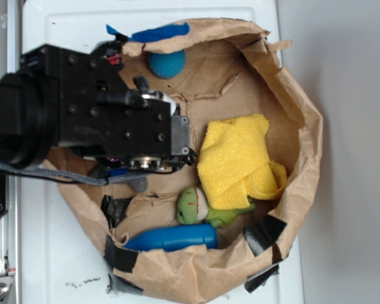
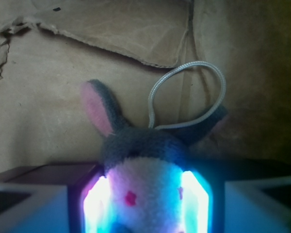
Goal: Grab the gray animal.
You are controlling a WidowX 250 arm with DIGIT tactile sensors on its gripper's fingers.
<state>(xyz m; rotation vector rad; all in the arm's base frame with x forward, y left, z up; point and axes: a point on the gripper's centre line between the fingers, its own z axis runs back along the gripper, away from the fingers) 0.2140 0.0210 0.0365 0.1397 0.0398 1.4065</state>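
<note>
Clearly the black robot gripper (image 2: 145, 199) has its glowing pads pressed against both sides of the small gray plush animal with pink-lined ears (image 2: 136, 155), low inside the brown paper-lined basket (image 1: 304, 126).

From left to right in the exterior view: the arm hides the toy beneath it, then come the teal ball (image 1: 166, 63), the blue cylinder (image 1: 171, 239), the green plush with a pale face (image 1: 196, 208) and the folded yellow cloth (image 1: 237, 161), all lying clear of the grasp. The toy's white string loop (image 2: 189, 92) rests on the paper.

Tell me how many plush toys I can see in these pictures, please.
2. The gray animal sits between the gripper's fingers in the wrist view. The green plush lies below the yellow cloth. Others may be hidden under the arm.
</note>
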